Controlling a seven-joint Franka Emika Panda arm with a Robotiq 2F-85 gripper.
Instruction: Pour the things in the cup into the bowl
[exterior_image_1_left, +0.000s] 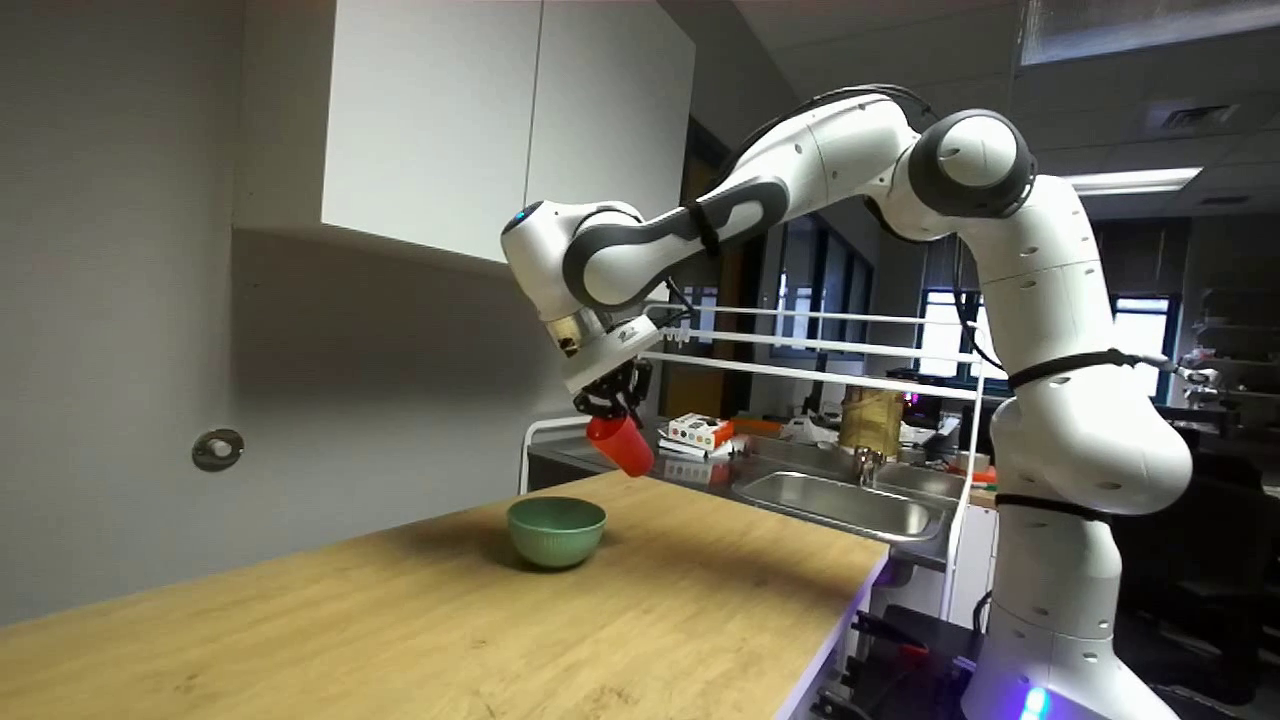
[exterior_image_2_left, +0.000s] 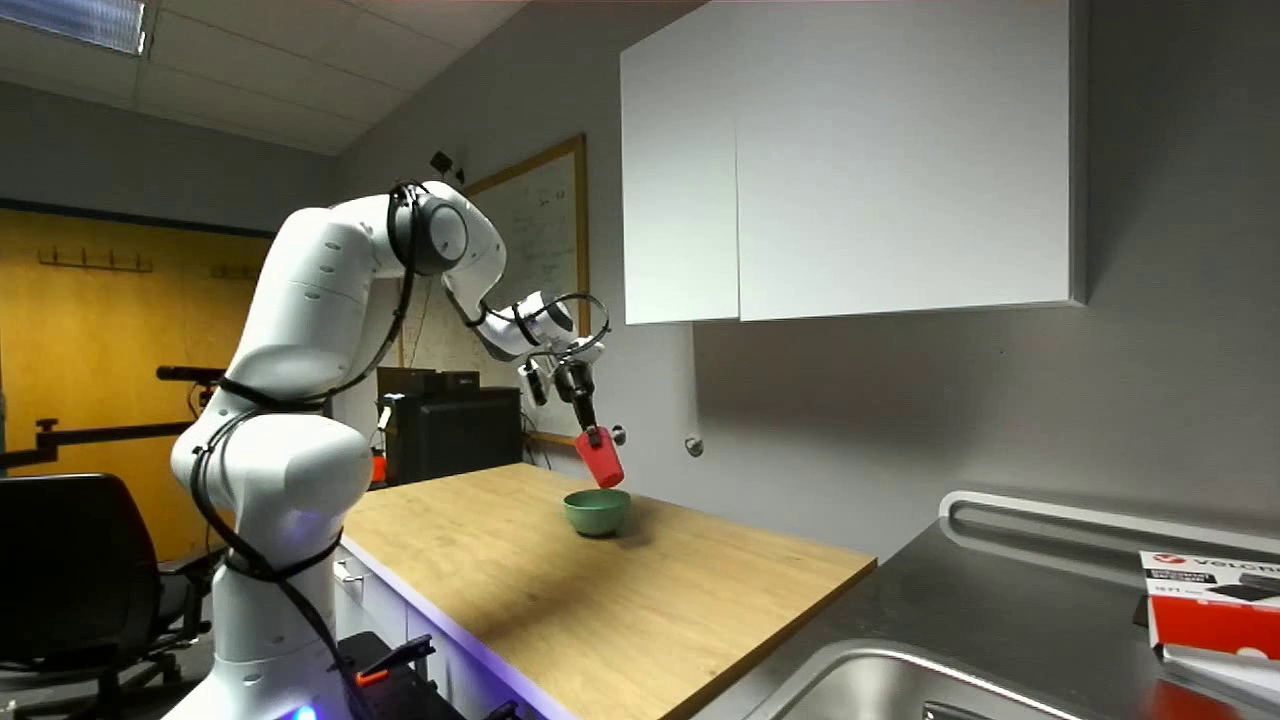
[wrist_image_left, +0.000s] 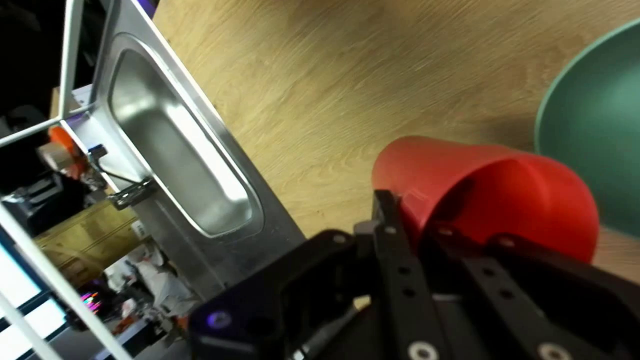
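Note:
The small red cup (exterior_image_1_left: 626, 449) is held in the air, tilted, above the table and near the light-green bowl (exterior_image_1_left: 556, 538). Both also show in an exterior view, the cup (exterior_image_2_left: 601, 462) just above the bowl (exterior_image_2_left: 597, 515). My gripper (exterior_image_1_left: 612, 412) is shut on the cup's wall at its rim. In the wrist view one finger of the gripper (wrist_image_left: 412, 225) is outside the cup (wrist_image_left: 420, 162) and the other is inside its mouth. The visible part of the cup's inside shows no contents; the rest is hidden by the fingers. The bowl (wrist_image_left: 595, 130) is partly cut off at the right.
The wooden table (exterior_image_1_left: 450, 630) stands against the wall. A white cabinet (exterior_image_1_left: 430, 120) hangs above, close to the arm's wrist. A sink (exterior_image_1_left: 845, 505) and a white rack (exterior_image_1_left: 810, 345) lie beyond the table's end. A box (exterior_image_2_left: 1215, 605) sits on the dark counter.

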